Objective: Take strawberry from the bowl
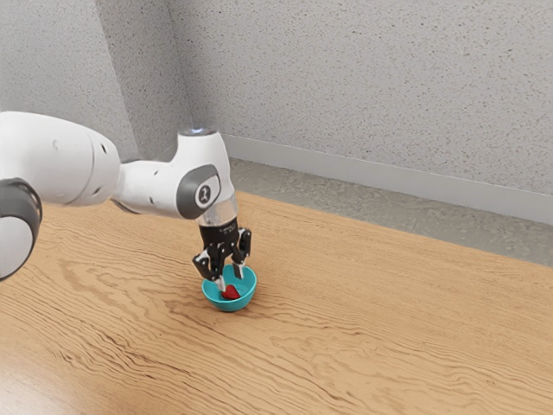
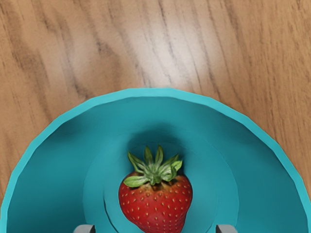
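The arm (image 1: 65, 160) is glossy white with rounded segments, dark grey joint bands and small dark screw marks. A grey patch (image 1: 199, 192) bears a pale round emblem. Below a silvery collar (image 1: 219, 214), the gripper (image 1: 230, 277) is black and angular, with pale grey fingertips (image 1: 221, 284).

A red strawberry (image 2: 158, 203) with green leaves lay on its side inside an upright, round teal bowl (image 2: 155, 111).

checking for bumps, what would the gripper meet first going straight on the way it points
Likely the floor of the bowl: the open gripper points down into it, fingers either side of the strawberry, though depth is unclear.
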